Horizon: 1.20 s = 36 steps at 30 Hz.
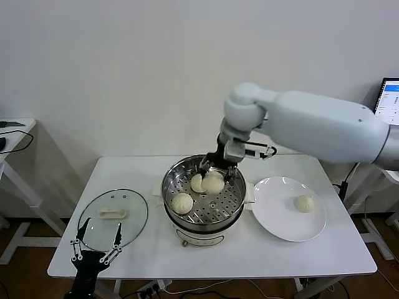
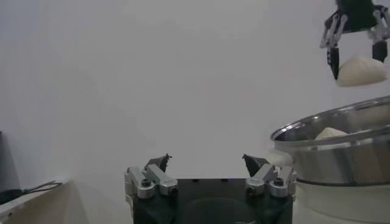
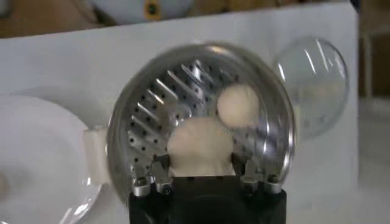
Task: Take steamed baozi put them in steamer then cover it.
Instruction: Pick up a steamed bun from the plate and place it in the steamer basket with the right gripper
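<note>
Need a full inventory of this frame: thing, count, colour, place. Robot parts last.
steamed baozi: 4, cream-white; one held by the right gripper over the steamer, one to its left, one on the tray's front left, one on the plate
steamer: 1, shiny steel, white base, table centre
plate: 1, white, right of the steamer
glass lid: 1, clear with cream handle, left of the steamer
table: 1, white
monitor: 1, lit screen, far right edge
left gripper: open, idle at the table's front left, by the lid
right gripper: shut on a baozi, above the steamer's rear
</note>
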Tool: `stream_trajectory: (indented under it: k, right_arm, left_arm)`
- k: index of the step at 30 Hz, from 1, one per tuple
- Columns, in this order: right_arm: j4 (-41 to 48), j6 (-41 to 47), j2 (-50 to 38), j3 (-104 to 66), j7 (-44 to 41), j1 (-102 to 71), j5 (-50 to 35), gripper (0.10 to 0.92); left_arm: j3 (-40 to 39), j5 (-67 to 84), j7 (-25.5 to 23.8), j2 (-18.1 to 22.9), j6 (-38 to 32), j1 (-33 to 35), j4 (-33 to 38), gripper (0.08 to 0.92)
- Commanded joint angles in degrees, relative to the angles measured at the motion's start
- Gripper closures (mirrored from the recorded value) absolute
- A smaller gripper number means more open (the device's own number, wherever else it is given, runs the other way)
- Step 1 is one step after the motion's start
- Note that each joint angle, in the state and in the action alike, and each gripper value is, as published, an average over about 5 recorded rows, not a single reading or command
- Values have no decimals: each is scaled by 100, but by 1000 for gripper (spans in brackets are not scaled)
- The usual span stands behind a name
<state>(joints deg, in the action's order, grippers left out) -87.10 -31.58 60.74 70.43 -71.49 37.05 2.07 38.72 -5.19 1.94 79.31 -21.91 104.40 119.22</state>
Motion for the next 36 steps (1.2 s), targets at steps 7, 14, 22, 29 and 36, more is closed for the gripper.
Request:
stream_trajectory:
  k: [7,14,22,29,36]
  right_arm:
    - [-268,-507,360,315,-114,-546,646,355]
    - [-152,-367,437,322,-108,-702,748,355]
    - [-119,-443,532,270,-121,-828,854,355]
    - [-103,-456,543,283,-109,-823,850,349]
    - [-109,-483,560,266,-70,-792,841,227]
  left_arm:
    - [-15,-1,3,2,-18,13,-11,177]
    - [-35,-2,0,-5,-34,23,-3,177]
    - [-33,1,1,-21,-67,12,-43,177]
    - [-39,3,4,-14,-80,-4,-52,177]
    - [-34,15,7,-2,-84,-13,-48,177]
